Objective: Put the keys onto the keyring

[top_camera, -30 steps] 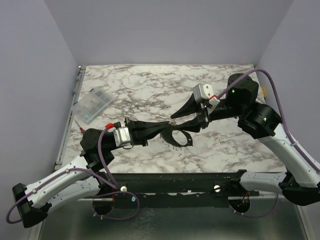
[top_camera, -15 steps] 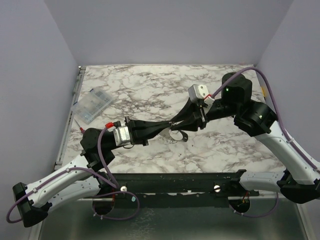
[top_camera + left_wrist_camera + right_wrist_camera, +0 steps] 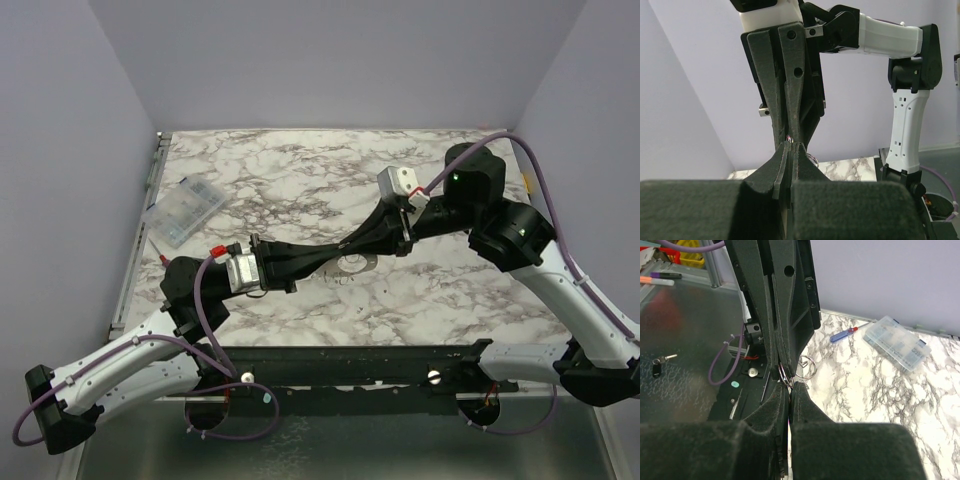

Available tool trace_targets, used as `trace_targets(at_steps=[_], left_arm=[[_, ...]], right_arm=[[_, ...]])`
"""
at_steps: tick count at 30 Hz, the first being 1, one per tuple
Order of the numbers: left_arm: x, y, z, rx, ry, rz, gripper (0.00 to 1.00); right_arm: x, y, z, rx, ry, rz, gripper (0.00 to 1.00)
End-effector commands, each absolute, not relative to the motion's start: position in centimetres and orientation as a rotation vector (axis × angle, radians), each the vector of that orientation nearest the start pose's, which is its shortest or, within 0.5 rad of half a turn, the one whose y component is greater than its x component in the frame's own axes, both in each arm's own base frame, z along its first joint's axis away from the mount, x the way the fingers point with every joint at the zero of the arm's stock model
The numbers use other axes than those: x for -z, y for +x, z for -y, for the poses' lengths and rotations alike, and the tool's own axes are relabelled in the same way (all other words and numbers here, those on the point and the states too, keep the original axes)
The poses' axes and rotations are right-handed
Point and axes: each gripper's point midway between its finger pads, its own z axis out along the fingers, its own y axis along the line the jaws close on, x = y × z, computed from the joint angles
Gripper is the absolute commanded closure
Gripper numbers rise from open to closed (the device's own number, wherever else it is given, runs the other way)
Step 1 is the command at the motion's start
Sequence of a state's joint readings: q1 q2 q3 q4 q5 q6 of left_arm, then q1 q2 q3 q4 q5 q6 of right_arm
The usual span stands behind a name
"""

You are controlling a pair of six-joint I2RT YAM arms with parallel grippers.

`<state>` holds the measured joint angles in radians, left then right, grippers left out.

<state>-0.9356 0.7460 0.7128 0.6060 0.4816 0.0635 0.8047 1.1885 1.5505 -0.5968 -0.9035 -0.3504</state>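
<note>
two robot arms meet tip to tip above the middle of a marble bench (image 3: pixel 300 170). the left hand (image 3: pixel 335 255) reaches in from the near left and the right hand (image 3: pixel 358 243) from the far right, so their long fingers lie almost in one line across the bench. both hands are closed right down, with no gap between the fingers of either.

the keyring (image 3: pixel 352 264) sits exactly where the tips touch. in the right wrist view its thin silvery loops (image 3: pixel 807 365) stick out to one side of the left hand (image 3: pixel 782 365), and the wire runs into the seam at the right hand (image 3: pixel 790 387). the left hand seems to pinch the wire and the right hand seems to nip it too — the joint is too crowded to be sure which carries the load. in the left wrist view only a small arc of the ring (image 3: pixel 811 160) shows beside the left hand (image 3: pixel 790 147).

no key shows at either hand. a small dark oblong (image 3: pixel 656 371) lies on the grey metal sheet beyond the near edge, well apart from both hands — it may be a key, but it is too small to tell. if so, it lies nearer the left arm's base.
</note>
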Motion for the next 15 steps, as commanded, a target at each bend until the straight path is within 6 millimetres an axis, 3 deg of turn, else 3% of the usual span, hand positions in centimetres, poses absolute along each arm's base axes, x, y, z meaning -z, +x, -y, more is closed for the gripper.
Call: trace_targets(at_steps=[1,4,9,15], left_arm=[[-46.4,10.4,26.6,1.006,0.826,-0.597,1.00],[-46.2,10.7,26.3,1.003,0.802,-0.617,1.00],[-45.6,11.1,26.4,1.010,0.792,-0.669,0.88],[-45.1,11.3,26.0,1.011,0.779,-0.707,0.59]], right_arm=[[-41.7,12.0,-31.3,-1.127,-1.524,-1.098,0.99],[-41.8,12.1,-31.2,-1.113,-1.522,-1.102,0.99],[-41.6,12.5,-31.1,-1.086,-1.516,-1.119,0.99],[-41.5,12.7,-31.0,-1.068,-1.513,-1.121,0.99]])
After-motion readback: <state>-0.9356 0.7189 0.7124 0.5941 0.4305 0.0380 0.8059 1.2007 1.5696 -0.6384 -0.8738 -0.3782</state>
